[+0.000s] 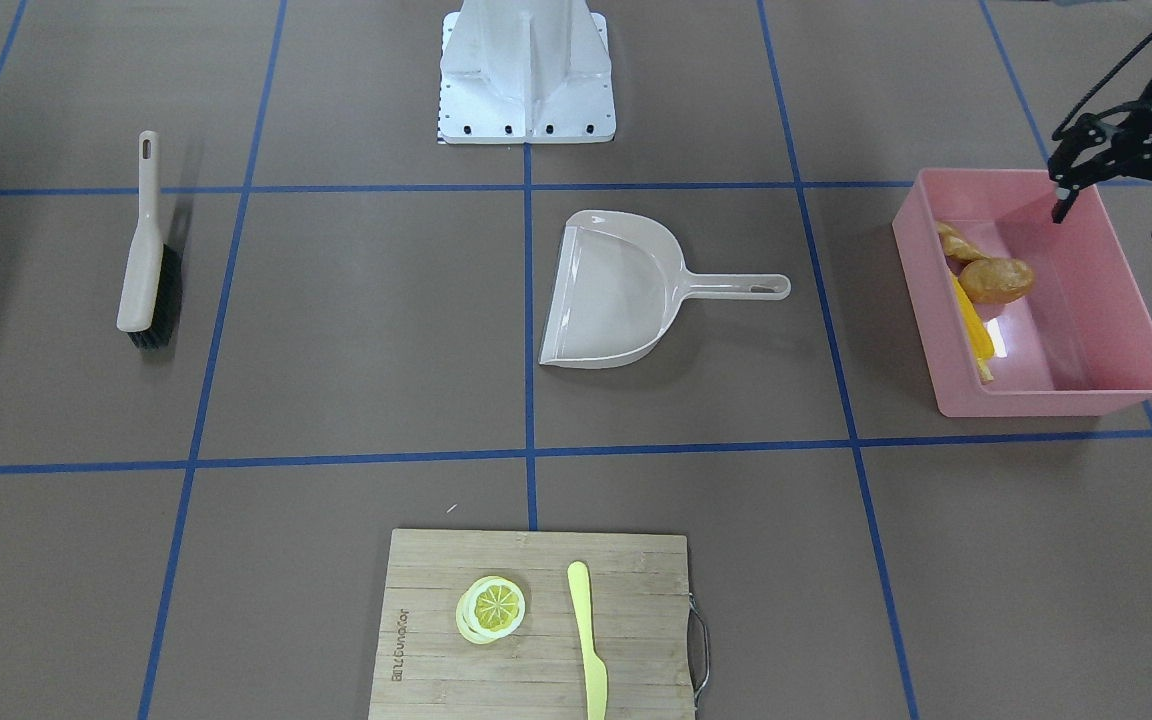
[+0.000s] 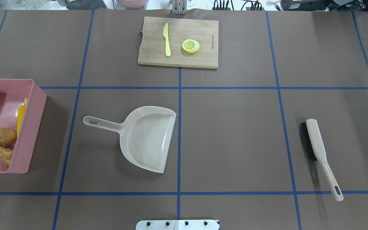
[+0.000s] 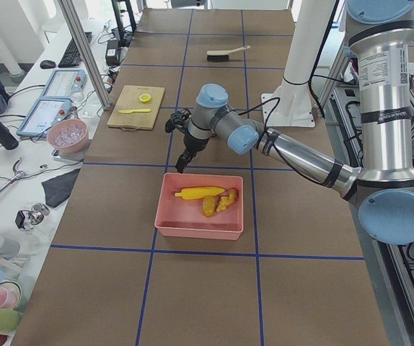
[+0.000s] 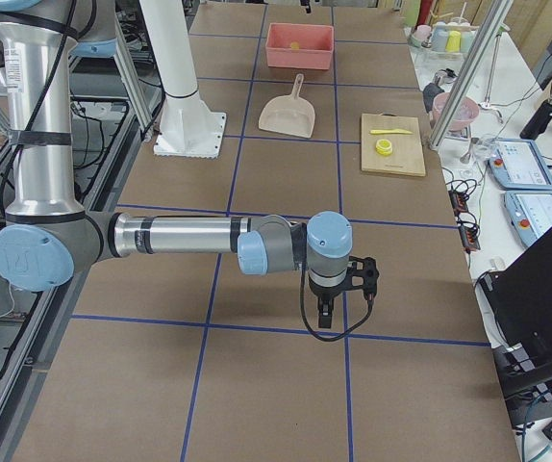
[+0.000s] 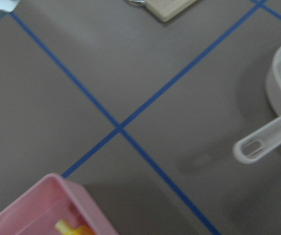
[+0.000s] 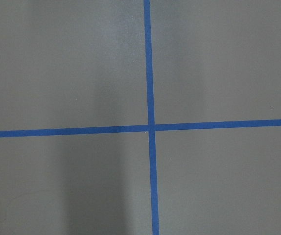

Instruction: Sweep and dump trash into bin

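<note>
Inside pink bin (image 1: 1056, 402): corn (image 1: 972, 325), ginger (image 1: 956, 243), potato (image 1: 996, 280)

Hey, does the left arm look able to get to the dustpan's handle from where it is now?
Probably yes. The left gripper hangs open above the pink bin, and the dustpan handle points toward that side, with nothing lying on the table between bin and handle.

Bin (image 1: 1116, 300): pink throughout, glossy inside. Corn cob (image 1: 972, 325): yellow. Potato (image 1: 996, 280): glossy brown. Ginger root (image 1: 954, 243): tan. Dustpan (image 1: 626, 290): plain beige. Brush (image 1: 141, 240): beige handle, black bristles. Table (image 1: 356, 330): grey-brown, marked with a grid of blue tape lines (image 1: 528, 300). Cutting board (image 1: 436, 620): pale wood grain. Lemon slice (image 1: 491, 608): yellow, paler rim. Knife (image 1: 588, 640): pale yellow.
</note>
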`<state>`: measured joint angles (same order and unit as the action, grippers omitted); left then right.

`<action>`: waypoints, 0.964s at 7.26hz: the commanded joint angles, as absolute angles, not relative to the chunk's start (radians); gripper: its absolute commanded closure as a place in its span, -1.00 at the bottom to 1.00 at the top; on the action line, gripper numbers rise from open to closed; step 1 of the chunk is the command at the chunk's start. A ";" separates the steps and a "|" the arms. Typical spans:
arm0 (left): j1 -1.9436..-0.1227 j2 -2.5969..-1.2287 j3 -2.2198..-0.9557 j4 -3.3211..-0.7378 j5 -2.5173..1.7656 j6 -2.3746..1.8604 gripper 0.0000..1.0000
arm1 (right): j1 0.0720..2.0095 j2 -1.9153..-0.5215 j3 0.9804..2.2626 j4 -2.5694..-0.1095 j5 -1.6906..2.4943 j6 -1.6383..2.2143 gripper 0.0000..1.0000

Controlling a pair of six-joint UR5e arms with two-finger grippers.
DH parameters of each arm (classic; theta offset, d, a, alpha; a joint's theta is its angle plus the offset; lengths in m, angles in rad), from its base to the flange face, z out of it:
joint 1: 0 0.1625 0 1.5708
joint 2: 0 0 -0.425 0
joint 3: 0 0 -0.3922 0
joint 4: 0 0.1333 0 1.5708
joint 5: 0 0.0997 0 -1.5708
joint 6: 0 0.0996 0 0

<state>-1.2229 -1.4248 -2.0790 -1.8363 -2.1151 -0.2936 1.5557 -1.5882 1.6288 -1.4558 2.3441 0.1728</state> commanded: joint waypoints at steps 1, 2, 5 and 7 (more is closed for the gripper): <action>-1.386 -1.416 -1.910 -1.832 -2.231 -0.291 -0.96 | 1.557 -1.598 1.637 -1.456 2.348 0.178 -1.00; -1.446 -1.372 -1.893 -1.830 -2.287 -0.293 -0.96 | 1.557 -1.597 1.632 -1.454 2.341 0.178 -1.00; -1.454 -1.316 -1.865 -1.833 -2.370 -0.308 -0.97 | 1.557 -1.620 1.646 -1.456 2.330 0.173 -1.00; -1.485 -1.324 -1.825 -1.832 -2.355 -0.308 -0.97 | 1.557 -1.629 1.654 -1.453 2.330 0.166 -1.00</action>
